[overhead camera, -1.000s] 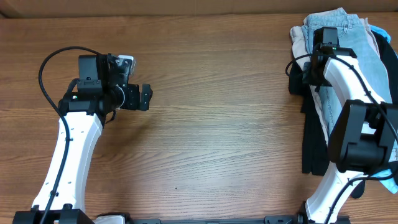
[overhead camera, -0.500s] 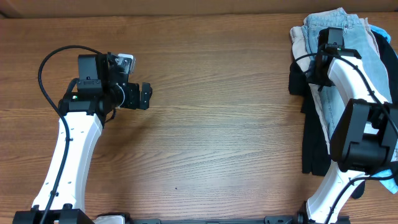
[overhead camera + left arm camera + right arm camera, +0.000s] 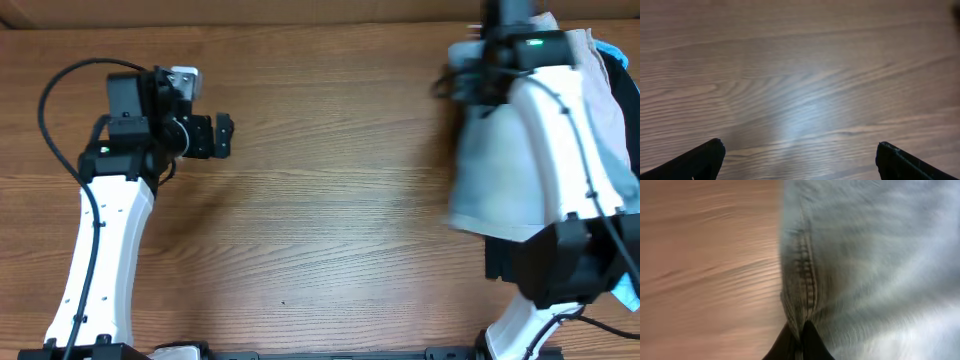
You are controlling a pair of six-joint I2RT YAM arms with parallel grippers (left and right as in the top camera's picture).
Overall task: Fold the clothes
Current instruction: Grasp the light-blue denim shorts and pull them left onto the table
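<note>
Denim shorts, faded light blue, sit at the right side of the table and look smeared and blurry from overhead, so I can't make out the pockets or waistband there. Up close in the right wrist view the shorts show a thick stitched seam running down the cloth, and the right gripper has its fingertips pinched tight on that seam. The shorts' left edge reaches out over bare wood, while the right side lies over a pile with a black garment and a bit of bright-blue cloth at the table's right edge. The left gripper is well apart on the left, jaws spread wide with nothing in them, well above the wood. A wide stretch of bare wood grain lies between the two arms.
</note>
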